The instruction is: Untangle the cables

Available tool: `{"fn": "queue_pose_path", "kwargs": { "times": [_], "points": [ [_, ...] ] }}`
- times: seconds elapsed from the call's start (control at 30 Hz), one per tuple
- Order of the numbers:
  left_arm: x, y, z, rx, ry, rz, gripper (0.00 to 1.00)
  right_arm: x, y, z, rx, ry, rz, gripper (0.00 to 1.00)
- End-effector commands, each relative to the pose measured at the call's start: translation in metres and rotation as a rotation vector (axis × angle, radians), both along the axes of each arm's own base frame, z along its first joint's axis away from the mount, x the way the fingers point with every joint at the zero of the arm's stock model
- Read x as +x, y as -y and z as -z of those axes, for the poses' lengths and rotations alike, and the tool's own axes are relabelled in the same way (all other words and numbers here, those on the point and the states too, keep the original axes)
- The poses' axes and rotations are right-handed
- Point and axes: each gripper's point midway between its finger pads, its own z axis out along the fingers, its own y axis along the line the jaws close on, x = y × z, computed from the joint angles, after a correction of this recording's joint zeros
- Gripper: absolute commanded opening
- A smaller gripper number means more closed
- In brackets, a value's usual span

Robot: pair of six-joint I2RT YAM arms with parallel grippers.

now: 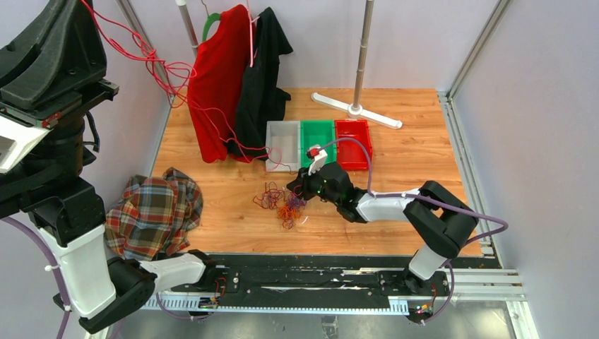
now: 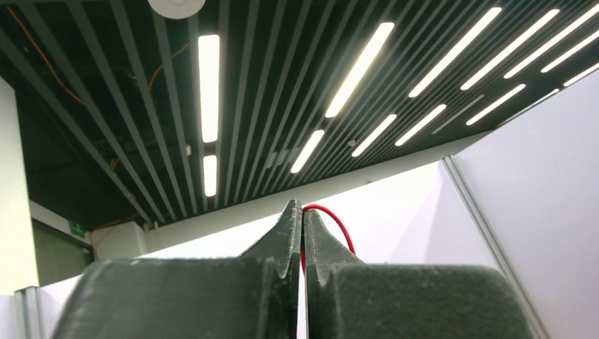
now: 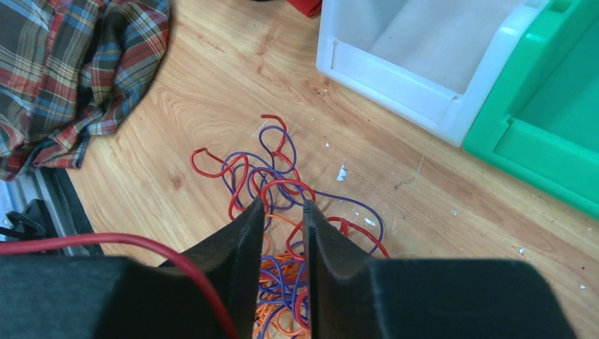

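Note:
The cables (image 1: 282,201) lie in a tangled pile of red, orange and purple loops on the wooden table, left of centre. One long red cable (image 1: 152,67) rises from the pile to the upper left. My left gripper (image 2: 302,208) is raised high, pointing at the ceiling, shut on that red cable (image 2: 337,224), which arcs out beside the fingertips. My right gripper (image 1: 295,189) hangs low over the right side of the pile. In the right wrist view its jaws (image 3: 284,205) stand a narrow gap apart, with the cables (image 3: 282,176) seen through the gap and nothing pinched.
A plaid shirt (image 1: 155,212) lies crumpled at the left. Grey (image 1: 282,145), green (image 1: 319,138) and red (image 1: 353,141) bins sit in a row behind the pile. A red garment (image 1: 222,78) and a black one (image 1: 265,70) hang at the back. A stand's base (image 1: 357,109) rests at the back.

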Motion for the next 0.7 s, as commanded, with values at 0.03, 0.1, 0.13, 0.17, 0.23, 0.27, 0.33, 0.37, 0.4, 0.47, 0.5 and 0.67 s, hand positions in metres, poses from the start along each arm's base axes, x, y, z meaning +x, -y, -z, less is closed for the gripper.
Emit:
{"fn": "queue_pose_path", "kwargs": {
  "times": [0.03,0.1,0.13,0.17,0.23,0.27,0.33,0.37,0.4,0.47,0.5,0.67],
  "points": [
    [-0.002,0.015,0.015,0.059,-0.089,0.108,0.0,0.01,0.005,-0.054,0.08,0.111,0.008,0.49],
    [-0.003,0.027,0.028,0.112,-0.123,0.171,0.0,0.01,0.005,-0.082,0.095,0.176,-0.009,0.59],
    [-0.003,0.033,0.035,0.132,-0.15,0.203,0.0,0.009,0.004,-0.099,0.108,0.204,-0.025,0.62],
    [0.0,0.039,0.043,0.156,-0.184,0.233,0.01,0.006,0.001,-0.117,0.121,0.233,-0.051,0.67],
    [0.001,0.048,0.053,0.19,-0.229,0.282,0.0,-0.003,-0.005,-0.152,0.159,0.28,-0.122,0.71],
    [0.001,0.052,0.057,0.202,-0.248,0.3,0.0,-0.01,-0.008,-0.168,0.177,0.301,-0.165,0.71],
    [0.002,0.057,0.066,0.225,-0.275,0.327,0.0,-0.022,-0.012,-0.196,0.198,0.334,-0.237,0.72],
    [0.003,0.059,0.07,0.236,-0.283,0.333,0.0,-0.025,-0.012,-0.215,0.212,0.36,-0.26,0.73],
    [0.005,0.062,0.073,0.244,-0.298,0.34,0.0,-0.028,-0.011,-0.228,0.218,0.381,-0.267,0.73],
    [0.006,0.064,0.078,0.263,-0.307,0.342,0.0,-0.031,-0.006,-0.257,0.246,0.433,-0.263,0.73],
    [0.006,0.065,0.08,0.273,-0.307,0.338,0.0,-0.03,-0.002,-0.271,0.259,0.448,-0.245,0.73],
    [0.016,0.062,0.093,0.303,-0.289,0.247,0.0,-0.034,0.001,-0.329,0.327,0.484,-0.233,0.73]
  ]
}}
